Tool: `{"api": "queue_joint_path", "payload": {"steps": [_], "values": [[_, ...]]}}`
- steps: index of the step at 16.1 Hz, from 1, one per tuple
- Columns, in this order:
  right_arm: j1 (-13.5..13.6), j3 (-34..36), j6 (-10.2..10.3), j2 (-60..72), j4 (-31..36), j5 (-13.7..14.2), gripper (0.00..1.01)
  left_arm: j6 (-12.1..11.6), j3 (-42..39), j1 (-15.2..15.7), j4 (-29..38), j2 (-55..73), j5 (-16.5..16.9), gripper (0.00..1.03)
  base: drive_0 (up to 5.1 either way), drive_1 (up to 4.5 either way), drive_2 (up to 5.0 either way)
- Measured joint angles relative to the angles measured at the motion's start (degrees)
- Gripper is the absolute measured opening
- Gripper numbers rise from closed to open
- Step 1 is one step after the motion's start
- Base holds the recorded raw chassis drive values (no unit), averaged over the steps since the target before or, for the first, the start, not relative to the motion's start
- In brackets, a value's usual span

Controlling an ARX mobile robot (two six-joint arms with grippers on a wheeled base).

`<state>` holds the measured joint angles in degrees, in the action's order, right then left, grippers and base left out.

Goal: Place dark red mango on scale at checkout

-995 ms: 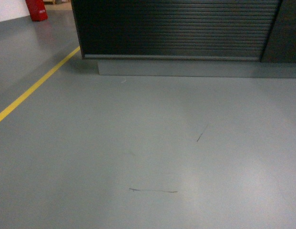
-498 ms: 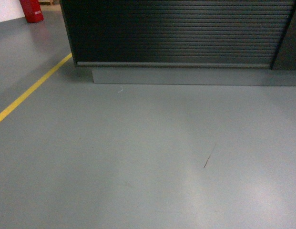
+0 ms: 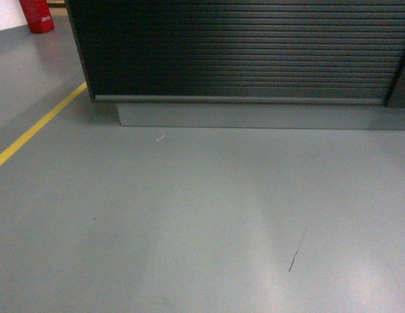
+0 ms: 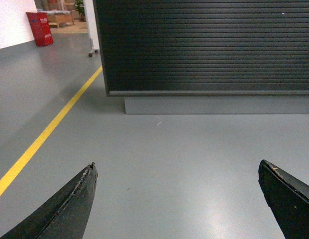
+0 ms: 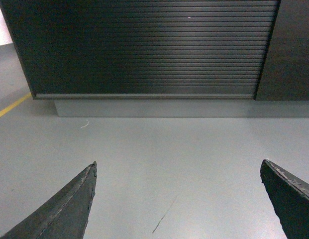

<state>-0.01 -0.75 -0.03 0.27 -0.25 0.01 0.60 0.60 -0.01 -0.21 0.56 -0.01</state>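
One checkout (image 3: 241,49) is seen at the far side, its black front horizontally ribbed above a smooth grey plinth. One yellow line (image 3: 32,130) is painted far left. The left gripper (image 4: 176,199) and right gripper (image 5: 176,199) are spread wide, empty. The mango is not seen.

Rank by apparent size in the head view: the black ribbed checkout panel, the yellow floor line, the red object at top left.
1. Black ribbed checkout panel, by far.
2. Yellow floor line.
3. Red object; it stands farther away and is cropped, so its true size is unsure.

Checkout (image 3: 241,52) top cut off; claws partly cropped.
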Motion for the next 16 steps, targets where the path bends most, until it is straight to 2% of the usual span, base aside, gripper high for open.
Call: {"api": "queue_joint_path", "payload": {"steps": [16], "values": [[0.0, 0.0, 0.0, 0.0, -0.13, 0.0, 0.98, 0.0, 0.0, 0.0, -0.04, 0.0, 0.02, 0.98, 0.0, 4.34, -4.3]]}}
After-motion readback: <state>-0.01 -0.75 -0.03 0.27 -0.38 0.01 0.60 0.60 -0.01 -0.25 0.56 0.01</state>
